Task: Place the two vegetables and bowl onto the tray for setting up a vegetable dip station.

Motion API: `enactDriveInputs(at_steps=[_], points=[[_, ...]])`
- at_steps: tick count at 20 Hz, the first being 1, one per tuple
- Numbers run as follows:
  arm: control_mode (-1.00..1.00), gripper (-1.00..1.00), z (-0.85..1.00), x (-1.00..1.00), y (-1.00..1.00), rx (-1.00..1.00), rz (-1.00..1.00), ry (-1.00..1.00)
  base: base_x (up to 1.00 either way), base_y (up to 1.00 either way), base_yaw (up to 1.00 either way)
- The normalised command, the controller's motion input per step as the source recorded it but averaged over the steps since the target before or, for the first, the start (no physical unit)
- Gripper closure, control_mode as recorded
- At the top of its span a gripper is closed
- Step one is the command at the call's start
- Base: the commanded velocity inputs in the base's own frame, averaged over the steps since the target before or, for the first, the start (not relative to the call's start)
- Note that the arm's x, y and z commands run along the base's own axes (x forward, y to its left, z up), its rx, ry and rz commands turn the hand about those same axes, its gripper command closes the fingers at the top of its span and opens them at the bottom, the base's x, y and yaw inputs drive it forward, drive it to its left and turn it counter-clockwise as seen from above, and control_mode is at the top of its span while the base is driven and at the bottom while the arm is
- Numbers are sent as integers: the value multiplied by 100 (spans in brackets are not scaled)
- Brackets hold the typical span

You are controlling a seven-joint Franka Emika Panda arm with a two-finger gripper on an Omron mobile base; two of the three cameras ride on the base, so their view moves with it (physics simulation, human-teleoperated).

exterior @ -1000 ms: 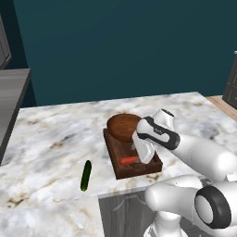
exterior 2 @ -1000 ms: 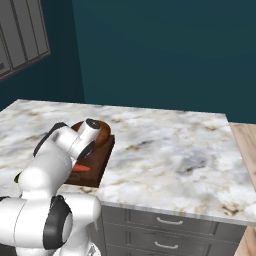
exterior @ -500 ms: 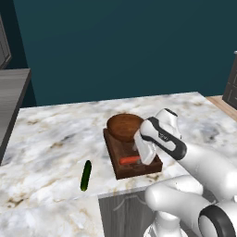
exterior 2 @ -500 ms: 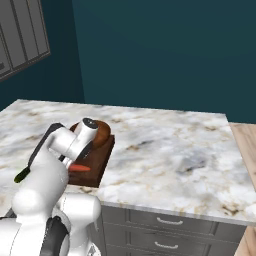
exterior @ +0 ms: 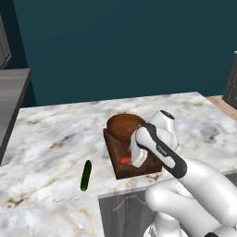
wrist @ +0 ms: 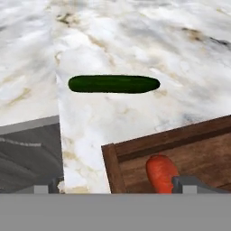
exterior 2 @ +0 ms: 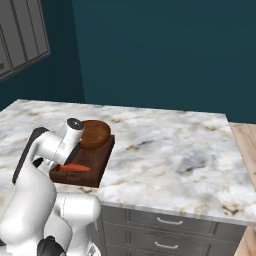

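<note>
The cucumber (exterior: 86, 175) lay alone on the marble counter (exterior: 55, 134), left of the tray (exterior: 132, 166) and well apart from it, close to the near edge. In the left base view its long axis ran roughly near to far, only slightly tilted; in the hand view it (wrist: 113, 84) stretched crosswise, on bare marble beyond the tray's corner.

On the tray, the bowl (exterior: 125, 127) sat at the far end and the carrot (exterior: 125, 160) lay flat on the near part; in the right base view the carrot (exterior 2: 75, 167) showed as a slim orange stick in front of the bowl (exterior 2: 95, 133). The carrot still appeared to be the thing to move.

The gripper (exterior: 138, 157) hung over the near part of the tray, just above the carrot, its jaws spread wide and holding nothing. In the hand view the carrot's end (wrist: 161, 173) sat just beside one finger tip.

The coming move likely turned on this: the carrot lay just below the jaws, on the tray. The open jaws would probably need to arrive above its middle and straddle its narrow width, not its length; whether they were already turned that way I could not tell.
</note>
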Motion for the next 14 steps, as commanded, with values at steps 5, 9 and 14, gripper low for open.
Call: enactDriveInputs(at_steps=[5,9,14], points=[[-100,-100,24,-15,38,0,-28,14,0,0,0],[-100,-100,18,-14,39,0,-33,17,0,0,0],[-100,-100,13,-6,38,0,-39,21,0,0,0]])
